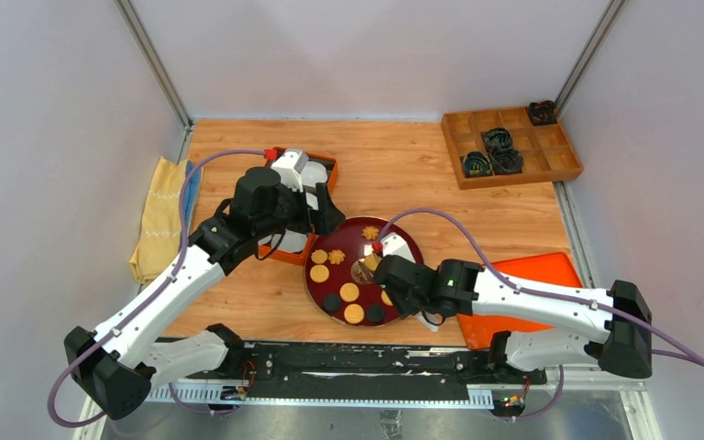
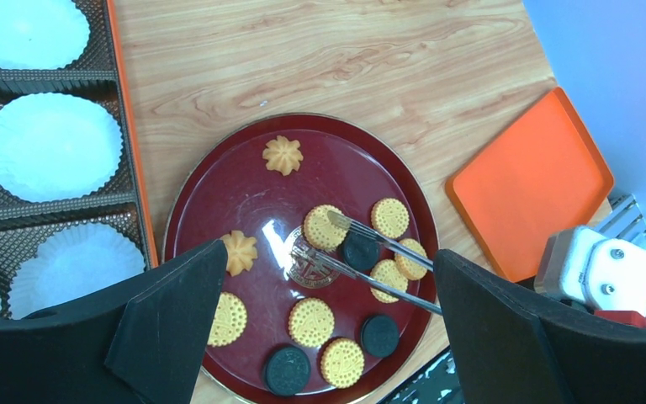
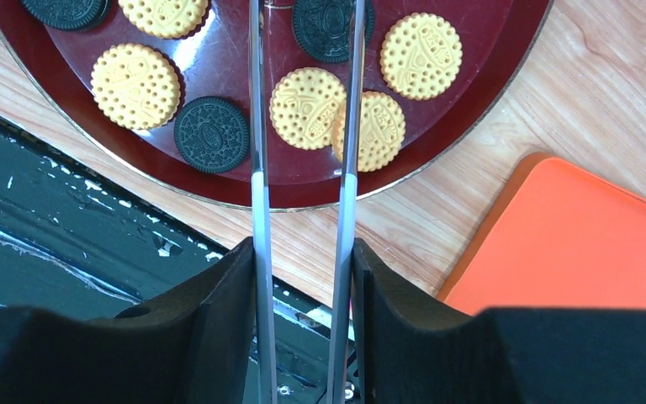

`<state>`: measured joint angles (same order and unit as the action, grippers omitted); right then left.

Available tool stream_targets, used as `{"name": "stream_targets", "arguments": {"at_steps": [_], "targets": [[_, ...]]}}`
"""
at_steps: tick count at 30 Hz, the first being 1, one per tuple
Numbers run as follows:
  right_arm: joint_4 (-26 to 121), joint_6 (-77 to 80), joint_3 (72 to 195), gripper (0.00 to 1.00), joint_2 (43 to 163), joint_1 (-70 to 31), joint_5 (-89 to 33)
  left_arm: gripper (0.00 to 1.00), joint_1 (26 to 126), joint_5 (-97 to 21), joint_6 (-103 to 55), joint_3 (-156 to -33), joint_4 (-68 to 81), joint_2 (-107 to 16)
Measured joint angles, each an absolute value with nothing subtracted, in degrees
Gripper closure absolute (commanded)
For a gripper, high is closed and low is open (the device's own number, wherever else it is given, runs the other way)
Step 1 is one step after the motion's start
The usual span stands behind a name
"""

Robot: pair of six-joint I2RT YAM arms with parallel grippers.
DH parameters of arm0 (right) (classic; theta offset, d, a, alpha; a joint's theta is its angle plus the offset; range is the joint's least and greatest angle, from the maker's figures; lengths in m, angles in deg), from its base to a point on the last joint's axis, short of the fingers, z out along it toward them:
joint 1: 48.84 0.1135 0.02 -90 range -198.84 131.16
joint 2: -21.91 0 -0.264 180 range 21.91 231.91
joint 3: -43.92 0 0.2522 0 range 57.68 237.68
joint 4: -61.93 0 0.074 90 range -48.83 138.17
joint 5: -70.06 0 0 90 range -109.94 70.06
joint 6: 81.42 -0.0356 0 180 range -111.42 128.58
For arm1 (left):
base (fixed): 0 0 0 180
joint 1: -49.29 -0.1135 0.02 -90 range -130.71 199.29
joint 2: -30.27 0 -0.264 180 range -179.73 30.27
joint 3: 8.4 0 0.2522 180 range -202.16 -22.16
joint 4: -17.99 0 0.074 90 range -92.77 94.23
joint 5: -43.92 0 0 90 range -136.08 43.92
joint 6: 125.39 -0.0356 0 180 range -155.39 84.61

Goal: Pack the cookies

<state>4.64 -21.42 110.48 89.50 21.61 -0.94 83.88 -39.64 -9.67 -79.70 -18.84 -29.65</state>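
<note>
Right jaws on tongs (image 3: 257,202); cookies (image 3: 307,108) flat

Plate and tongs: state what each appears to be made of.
Plate: dark red and glossy, likely lacquered plastic or glazed ceramic; it mirrors the light and has a thin gold rim. Tongs: thin silvery arms with a bright sheen, probably polished steel.

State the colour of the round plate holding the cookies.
Dark glossy red plate; left wrist view.
</note>
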Motion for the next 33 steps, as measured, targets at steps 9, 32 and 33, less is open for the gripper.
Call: {"name": "stream_targets", "arguments": {"at_steps": [9,32,33], "targets": [[0.6,-22.9,113.3,0.52,88.8,21.7,3.7,0.00,83.9,-39.7,-9.6,-79.7,-19.1,-28.9],[1.8,-24.7,113.5,0.44,89.8,21.7,0.0,0.00,83.9,-39.8,-9.2,-79.6,-21.1,-27.2],[2.0,-24.7,113.3,0.44,90.4,21.7,0.0,0.00,83.9,-39.8,-9.2,-79.6,-21.2,-27.2]]}}
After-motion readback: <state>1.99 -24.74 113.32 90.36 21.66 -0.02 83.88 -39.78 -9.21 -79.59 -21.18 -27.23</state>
